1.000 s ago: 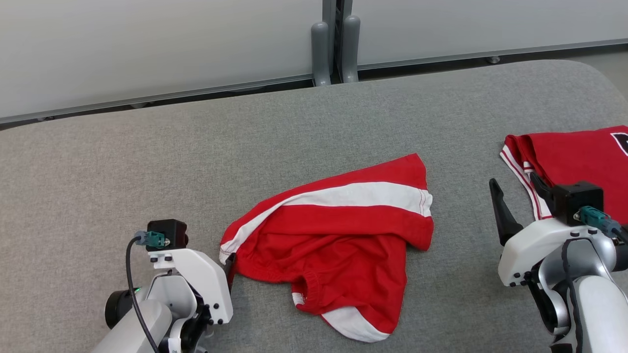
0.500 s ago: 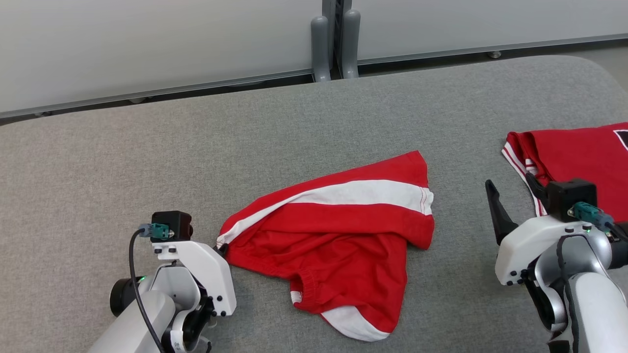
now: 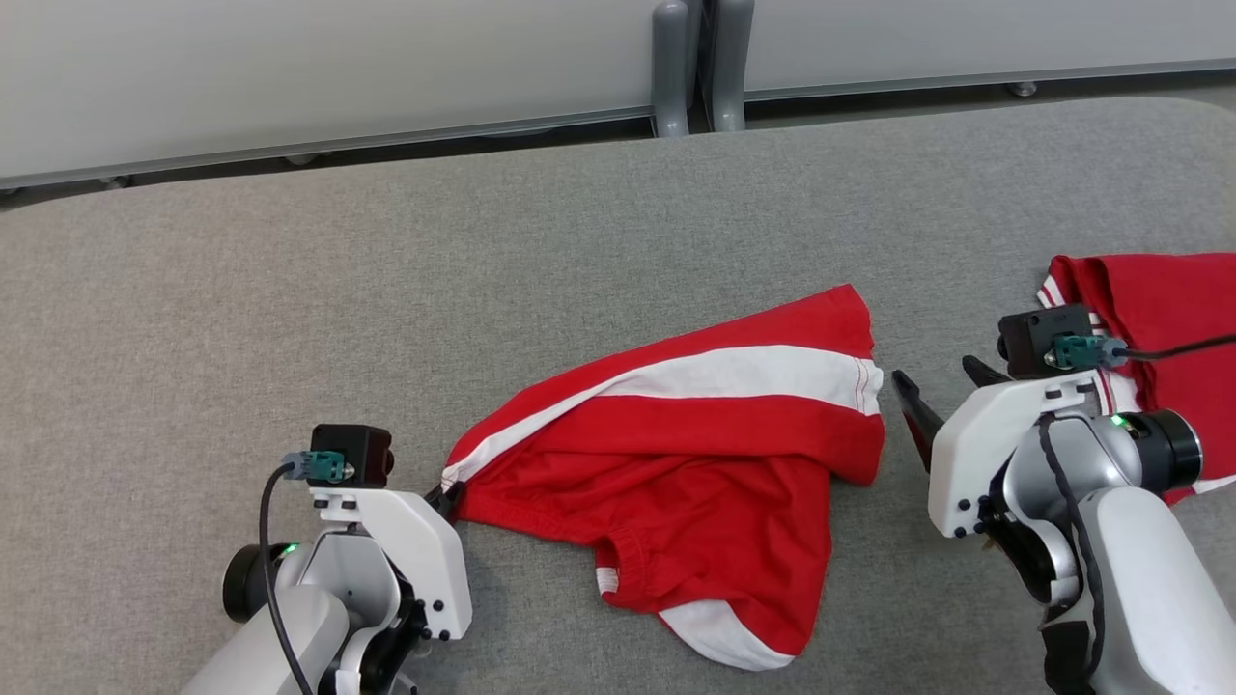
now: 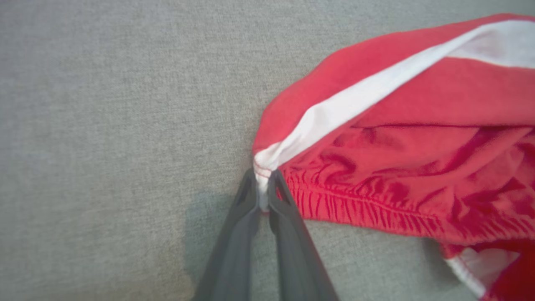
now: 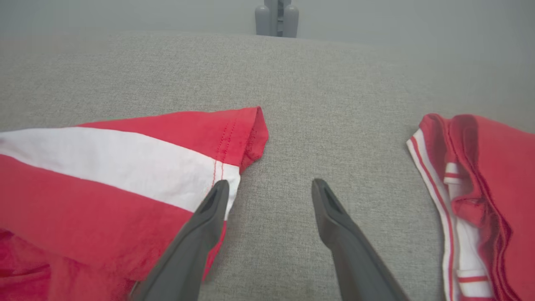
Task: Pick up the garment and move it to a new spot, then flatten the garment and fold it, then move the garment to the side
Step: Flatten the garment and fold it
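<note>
Head view: red shorts [image 3: 695, 463] lie crumpled in the middle of the grey padded table [image 3: 386, 290]. My left gripper [image 3: 446, 500] meets their left corner; its black fingertips show past the white housing. My right gripper [image 3: 946, 391] sits just beside the right hem, partly masking a red jersey [image 3: 1159, 309] that the frame edge cuts off.
Left wrist view: fingers [image 4: 234, 234] clamped on the waistband corner at the white stripe; slightly blurred.
Right wrist view: jaws wide apart, empty; one finger [image 5: 192, 238] overlaps the hem, and the jersey lies well to the right.
</note>
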Robot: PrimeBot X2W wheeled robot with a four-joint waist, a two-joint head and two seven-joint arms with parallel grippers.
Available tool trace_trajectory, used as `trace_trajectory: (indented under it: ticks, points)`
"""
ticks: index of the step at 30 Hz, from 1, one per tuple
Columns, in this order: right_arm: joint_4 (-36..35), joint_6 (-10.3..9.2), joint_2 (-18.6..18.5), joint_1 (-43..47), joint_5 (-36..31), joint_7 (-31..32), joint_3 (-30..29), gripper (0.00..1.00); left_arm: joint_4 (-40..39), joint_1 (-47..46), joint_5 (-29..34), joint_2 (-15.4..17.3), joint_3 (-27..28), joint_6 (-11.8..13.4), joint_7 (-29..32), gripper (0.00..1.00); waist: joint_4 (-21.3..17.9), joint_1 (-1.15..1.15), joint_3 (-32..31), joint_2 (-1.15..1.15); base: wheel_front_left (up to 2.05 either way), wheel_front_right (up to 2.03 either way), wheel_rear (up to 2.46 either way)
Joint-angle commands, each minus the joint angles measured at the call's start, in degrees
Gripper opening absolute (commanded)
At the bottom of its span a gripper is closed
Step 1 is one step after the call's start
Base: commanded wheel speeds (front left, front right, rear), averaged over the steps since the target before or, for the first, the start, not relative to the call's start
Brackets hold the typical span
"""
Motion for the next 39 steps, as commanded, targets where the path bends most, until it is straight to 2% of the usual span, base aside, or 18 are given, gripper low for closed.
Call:
trace_trajectory:
  ticks: [1,7,14,15,16,17,18,21,25,26,27,28,31,32,33,39]
  points:
    - [0.5,-0.01,-0.2,-0.7,0.3,0.7,0.0,1.0,-0.1,-0.2,0.4,0.3,0.0,-0.2,-0.1,0.0,0.3,0.0,0.4,0.0,0.0,0.0,0.0]
    - [4.4,0.0,0.4,-2.7,2.5,2.4,0.0,1.0,-0.4,-1.6,0.7,-0.3,-0.5,-0.3,0.2,0.0,1.1,0.0,1.5,0.0,0.0,0.0,0.0]
    - [9.2,0.0,0.4,-4.7,10.3,0.2,3.4,1.0,-0.3,-2.5,0.7,0.1,-0.4,-0.1,0.2,0.0,1.5,0.0,2.2,0.0,0.0,0.0,0.0]
    - [9.7,0.0,0.4,-4.8,10.6,-0.1,3.6,0.95,-0.3,-2.5,0.6,0.1,-0.4,-0.1,0.3,0.0,1.5,0.0,2.2,0.0,0.0,0.0,0.0]
    - [10.2,0.0,0.4,-5.0,10.8,-0.5,3.9,0.82,-0.2,-2.4,0.5,0.2,-0.4,-0.1,0.3,0.0,1.6,0.0,2.2,0.0,0.0,0.0,0.0]
    - [10.7,0.0,0.4,-5.2,11.0,-0.8,4.1,0.69,-0.2,-2.4,0.4,0.3,-0.4,-0.2,0.3,0.0,1.6,0.0,2.1,0.0,0.0,0.0,0.0]
    - [11.3,0.0,0.4,-5.4,11.4,-1.4,4.6,0.47,-0.1,-2.2,0.2,0.3,-0.3,-0.1,0.3,0.0,1.6,0.0,2.0,0.0,0.0,0.0,0.0]
    - [11.9,0.0,0.4,-5.6,11.9,-2.2,5.0,0.31,-0.2,-1.9,0.0,0.4,-0.2,0.0,0.1,0.0,1.4,0.0,1.8,0.0,0.0,0.0,0.0]
    - [12.6,0.0,0.4,-6.0,11.6,-3.7,4.9,0.24,-0.6,-1.7,-0.1,0.6,0.0,0.2,0.0,0.0,1.1,0.0,1.7,0.0,0.0,0.0,0.0]
    - [12.8,0.0,0.4,-6.3,11.3,-3.9,5.1,0.2,-0.7,-1.6,-0.1,0.6,-0.1,0.2,0.0,0.0,1.1,0.0,1.7,0.0,0.0,0.0,0.0]
    - [12.9,0.0,0.4,-6.6,11.4,-4.2,5.1,0.14,-0.8,-1.6,-0.2,0.6,-0.1,0.2,0.1,0.0,1.1,0.0,1.7,0.0,0.0,0.0,0.0]
    - [13.0,0.0,0.4,-6.8,11.3,-4.4,5.2,0.0,-0.9,-1.6,-0.3,0.6,-0.1,0.2,0.1,0.0,1.1,0.0,1.7,0.0,0.0,0.0,0.0]
    - [13.4,0.0,0.3,-6.8,11.8,-5.2,4.4,0.0,-0.9,-1.5,-0.3,0.7,-0.2,0.3,0.3,0.0,1.2,0.0,1.6,0.0,0.0,0.0,0.0]
    - [13.6,0.0,0.4,-6.8,12.2,-5.3,4.0,0.45,-1.0,-1.5,-0.4,0.7,-0.2,0.3,0.3,0.0,1.2,0.0,1.6,0.0,0.0,0.0,0.0]
    - [13.9,0.0,0.4,-6.6,12.7,-5.0,3.5,1.0,-1.0,-1.4,-0.5,0.6,-0.3,0.3,0.3,0.0,1.2,0.0,1.5,0.0,0.0,0.0,0.0]
    - [15.3,0.0,0.5,-6.5,14.3,-5.2,2.6,1.0,-1.3,-1.6,-0.6,1.0,-0.2,0.4,0.5,0.0,1.2,0.0,1.9,0.0,0.0,0.0,0.0]
